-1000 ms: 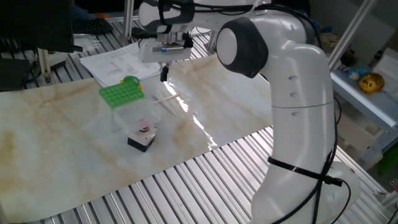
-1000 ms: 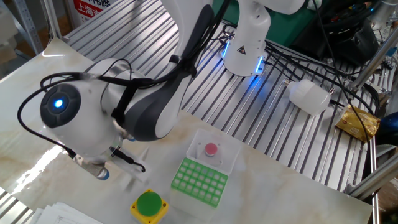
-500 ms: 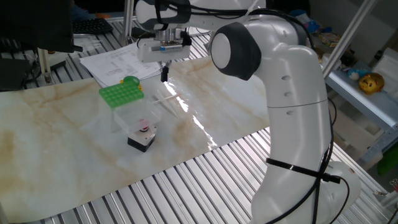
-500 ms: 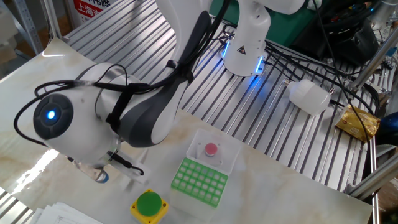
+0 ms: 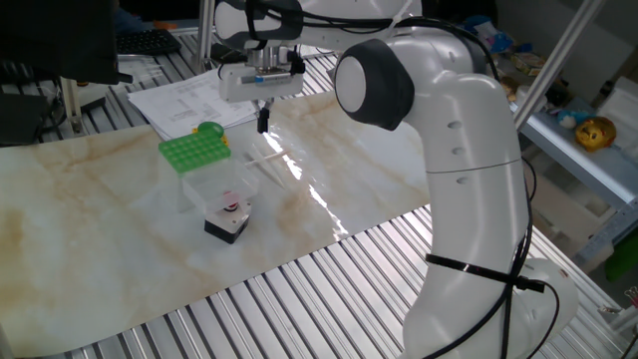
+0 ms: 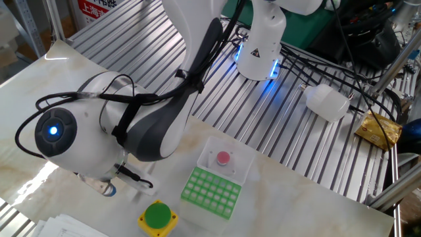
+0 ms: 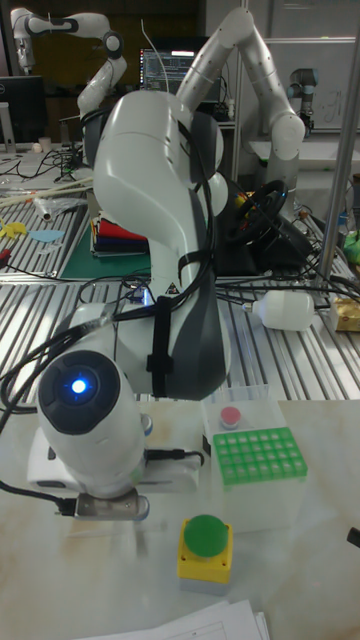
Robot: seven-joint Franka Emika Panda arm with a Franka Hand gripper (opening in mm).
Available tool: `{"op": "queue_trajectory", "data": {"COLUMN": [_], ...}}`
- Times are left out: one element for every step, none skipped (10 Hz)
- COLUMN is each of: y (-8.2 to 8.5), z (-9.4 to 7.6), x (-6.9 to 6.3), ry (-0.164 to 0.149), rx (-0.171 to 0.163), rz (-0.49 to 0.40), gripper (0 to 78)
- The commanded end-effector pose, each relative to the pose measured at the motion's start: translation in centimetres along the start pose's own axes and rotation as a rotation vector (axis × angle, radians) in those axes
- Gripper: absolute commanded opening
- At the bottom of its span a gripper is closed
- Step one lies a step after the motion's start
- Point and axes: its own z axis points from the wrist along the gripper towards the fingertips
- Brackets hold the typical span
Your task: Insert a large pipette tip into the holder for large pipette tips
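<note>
The large pipette tip [image 5: 265, 157] lies flat on the marble table, a thin white sliver just right of the holder for large pipette tips [image 5: 192, 150], a bright green rack with a grid of holes [image 6: 212, 191] [image 7: 258, 455]. My gripper [image 5: 263, 121] hangs pointing down a little above the tip and does not touch it. Its dark fingers stand together with nothing between them. In the other fixed view and the tall view the arm's own bulk hides the fingers and the tip.
A round green-and-yellow knob [image 5: 210, 132] [image 7: 206, 545] sits behind the rack. A black box with a red button [image 5: 228, 220] stands nearer the front, beside a clear plastic box [image 5: 211, 185]. Papers [image 5: 189, 98] lie at the table's back edge.
The arm's elbow has swung slightly left but the gripper has stayed in place. The tip, rack and boxes have not moved.
</note>
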Motion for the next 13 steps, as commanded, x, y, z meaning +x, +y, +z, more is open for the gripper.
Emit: {"op": "queue_trajectory", "data": {"y": [0.9, 0.9, 0.8, 0.4, 0.3, 0.2, 0.2, 0.2, 0.2, 0.2, 0.2, 0.2, 0.2], "z": [1.3, 1.5, 1.6, 1.9, 2.0, 2.7, 2.9, 3.2, 3.4, 3.6, 3.7, 4.0, 4.1], "x": [-1.5, -1.7, -1.8, -2.1, -2.1, -2.7, -3.0, -3.1, -3.3, -3.4, -3.5, -3.7, -3.7], "ry": [-0.014, -0.016, -0.014, -0.013, -0.013, -0.014, -0.014, -0.014, -0.014, -0.014, -0.014, -0.014, -0.014], "rx": [0.018, 0.020, 0.019, 0.016, 0.015, 0.013, 0.014, 0.013, 0.013, 0.013, 0.014, 0.015, 0.015], "rz": [-0.011, -0.009, -0.011, -0.024, -0.025, -0.030, -0.032, -0.032, -0.033, -0.036, -0.039, -0.043, -0.043], "gripper": [0.0, 0.0, 0.0, 0.0, 0.0, 0.0, 0.0, 0.0, 0.0, 0.0, 0.0, 0.0, 0.0]}}
